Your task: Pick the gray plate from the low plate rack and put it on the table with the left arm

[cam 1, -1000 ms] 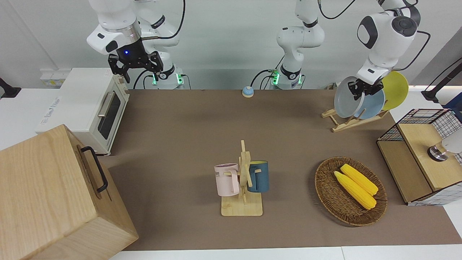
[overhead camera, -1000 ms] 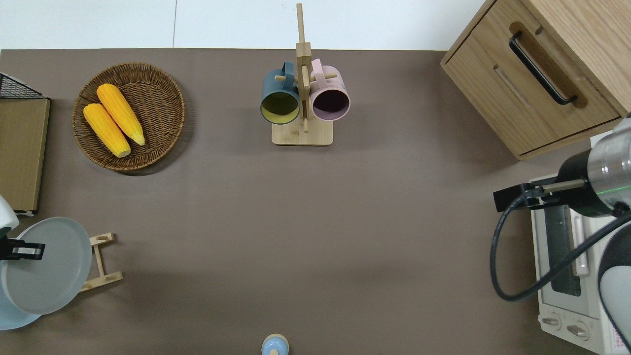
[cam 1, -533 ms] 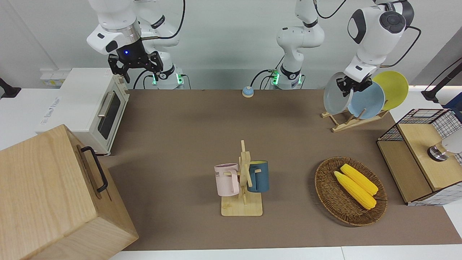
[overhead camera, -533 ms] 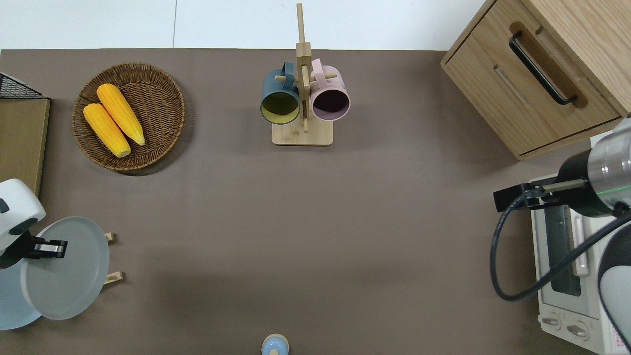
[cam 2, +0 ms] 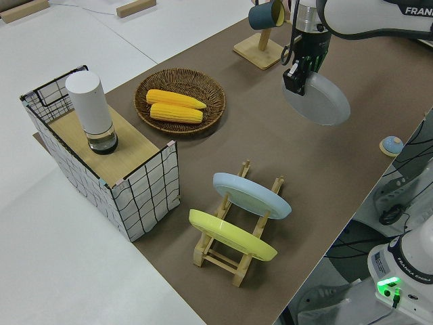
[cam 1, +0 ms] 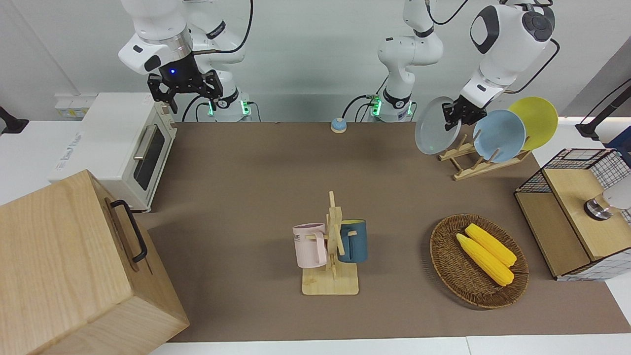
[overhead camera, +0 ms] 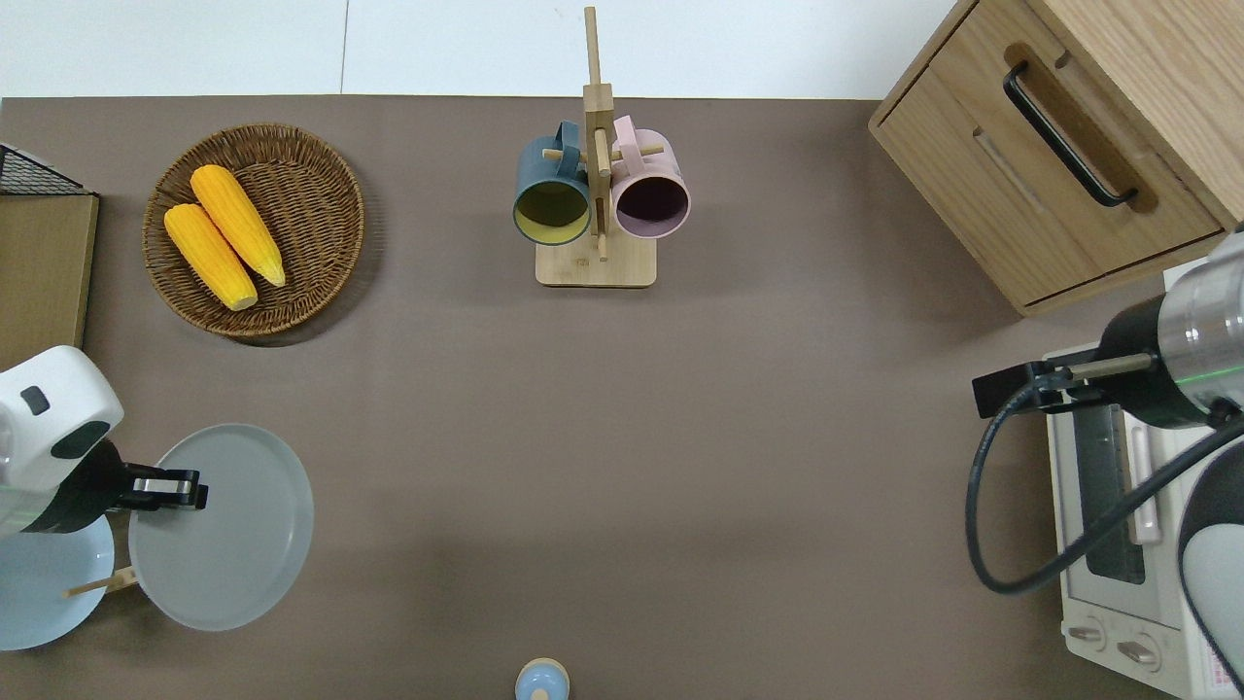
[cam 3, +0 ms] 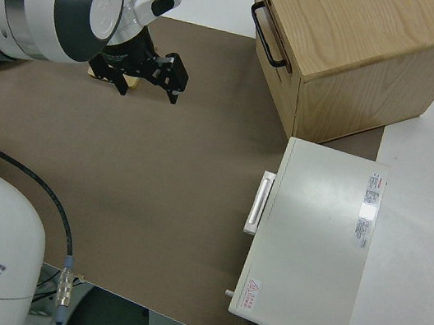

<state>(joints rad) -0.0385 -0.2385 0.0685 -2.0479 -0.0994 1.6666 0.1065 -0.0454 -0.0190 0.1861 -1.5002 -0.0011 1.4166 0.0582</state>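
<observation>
My left gripper (cam 1: pixel 451 115) is shut on the rim of the gray plate (cam 1: pixel 431 129). It holds the plate tilted in the air, clear of the low plate rack (cam 1: pixel 480 165). In the overhead view the gray plate (overhead camera: pixel 228 535) hangs over the end of the rack, toward the table's middle, with the left gripper (overhead camera: pixel 173 489) at its edge. The left side view shows the gray plate (cam 2: pixel 321 101) well off the low plate rack (cam 2: pixel 237 254). My right arm is parked, with the right gripper (cam 1: pixel 186 92) open.
A blue plate (cam 1: pixel 499 135) and a yellow plate (cam 1: pixel 535 121) stand in the rack. A mug stand (cam 1: pixel 331 246) with two mugs is mid-table, and a corn basket (cam 1: pixel 458 283) and wire crate (cam 1: pixel 567 217) are toward the left arm's end. A toaster oven (cam 1: pixel 123 148) and wooden cabinet (cam 1: pixel 74 266) are at the right arm's end.
My left gripper has lifted the gray plate out of the rack and carried it toward the middle of the table. The right arm has not moved.
</observation>
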